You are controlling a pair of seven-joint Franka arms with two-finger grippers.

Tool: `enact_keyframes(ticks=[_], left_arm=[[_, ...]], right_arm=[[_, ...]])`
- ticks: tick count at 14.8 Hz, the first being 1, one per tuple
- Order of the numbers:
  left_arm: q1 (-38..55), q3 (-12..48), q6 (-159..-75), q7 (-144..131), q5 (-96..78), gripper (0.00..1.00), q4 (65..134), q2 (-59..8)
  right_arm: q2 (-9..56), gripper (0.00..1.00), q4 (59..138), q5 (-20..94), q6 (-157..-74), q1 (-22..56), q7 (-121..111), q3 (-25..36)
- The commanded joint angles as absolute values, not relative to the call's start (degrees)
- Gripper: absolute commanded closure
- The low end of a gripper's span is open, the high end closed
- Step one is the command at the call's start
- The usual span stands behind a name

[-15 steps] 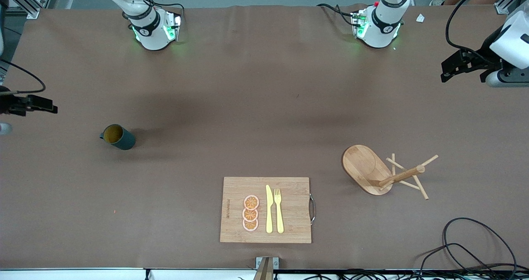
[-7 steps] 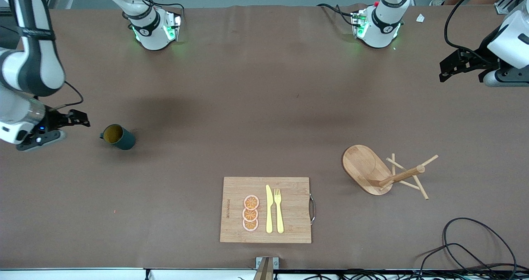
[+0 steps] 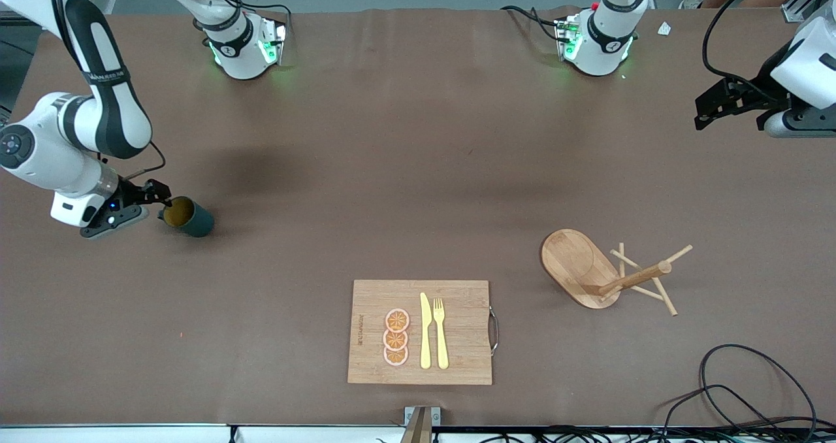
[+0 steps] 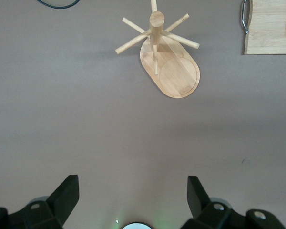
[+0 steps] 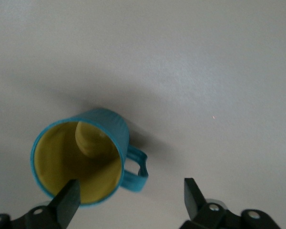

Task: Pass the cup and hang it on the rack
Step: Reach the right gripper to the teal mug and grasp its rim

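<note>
Right gripper (image 3: 160, 198) open over cup (image 3: 188, 216): straddle rim by handle, then close. Left gripper (image 3: 705, 113) open, waiting.

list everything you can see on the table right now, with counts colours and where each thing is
cup: 1, dark teal with mustard-yellow inside, upright toward the right arm's end of the table
rack: 1, light wood, oval base with post and pegs, toward the left arm's end
cutting board: 1, bamboo, metal handle, nearer the front camera than the cup and the rack
orange slices: 3, orange, in a row on the board
knife: 1, yellow, on the board beside the slices
fork: 1, yellow, beside the knife
cables: black, at the table corner near the camera, left arm's end
right gripper: open, at the cup's rim and handle
left gripper: open, waits over its end of the table
</note>
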State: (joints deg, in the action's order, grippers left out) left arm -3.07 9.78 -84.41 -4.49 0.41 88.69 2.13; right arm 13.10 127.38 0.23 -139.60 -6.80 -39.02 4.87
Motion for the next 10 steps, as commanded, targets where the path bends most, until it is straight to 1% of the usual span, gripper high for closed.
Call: enact_keyframes(ticks=[1, 3, 4, 6, 7, 10], left_arm=[[-3.3, 9.9, -84.4, -4.5, 0.4, 0.00, 88.3, 1.6], [-3.0, 9.9, -84.6, -4.5, 0.5, 0.00, 88.3, 1.5], [-3.0, 9.9, -84.6, -4.5, 0.5, 0.00, 88.3, 1.3], [-3.0, 9.9, -84.6, -4.4, 0.5, 0.00, 88.3, 1.3], [-3.0, 9.9, -84.6, -4.4, 0.5, 0.00, 88.3, 1.2], [-2.4, 10.0, -85.3, -4.4, 0.4, 0.00, 88.3, 0.2]], right_arm=[[14.8, 0.24, 128.8, 1.1, -143.3, -5.1, -40.2, 4.7], [15.5, 0.43, 128.8, 1.1, -143.5, -4.0, -40.3, 4.7], [15.5, 0.56, 128.8, 1.1, -143.6, -3.9, -40.3, 4.7], [15.5, 0.86, 128.7, 1.1, -143.4, -3.1, -42.5, 4.8], [15.5, 0.99, 128.7, 1.1, -143.4, -3.1, -43.7, 4.7], [14.8, 1.00, 128.3, 1.2, -140.4, -2.3, -41.9, 4.7]])
